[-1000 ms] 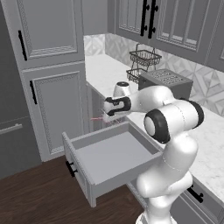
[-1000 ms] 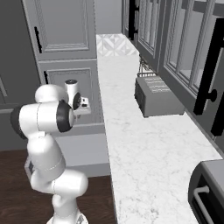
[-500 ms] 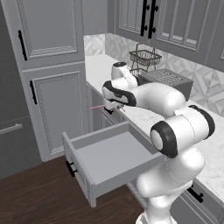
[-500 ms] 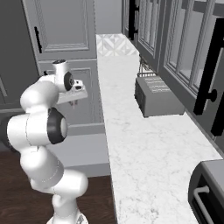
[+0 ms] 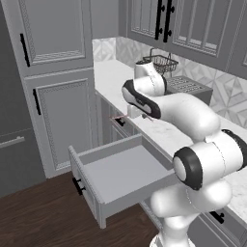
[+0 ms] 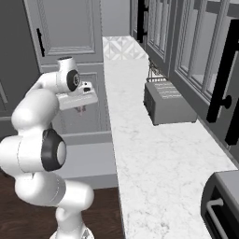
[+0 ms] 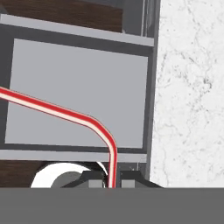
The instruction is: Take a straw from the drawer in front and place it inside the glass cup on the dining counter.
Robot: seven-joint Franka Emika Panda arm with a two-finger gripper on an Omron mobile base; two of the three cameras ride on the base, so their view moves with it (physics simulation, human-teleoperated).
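Gripping straw (image 7: 65,113) between end effector (image 7: 112,180) fingertips; straw bends away over open drawer (image 7: 78,92) below.

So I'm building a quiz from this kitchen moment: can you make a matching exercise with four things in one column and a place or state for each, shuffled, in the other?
Things:
1. straw
2. drawer
3. toaster
4. gripper

States or places:
A. pulled open, nothing lying inside
B. on the marble worktop, below the upper cabinets
C. shut on something thin, above the drawer
D. red and white, bent, pinched at one end

Pairs: 1-D, 2-A, 3-B, 4-C
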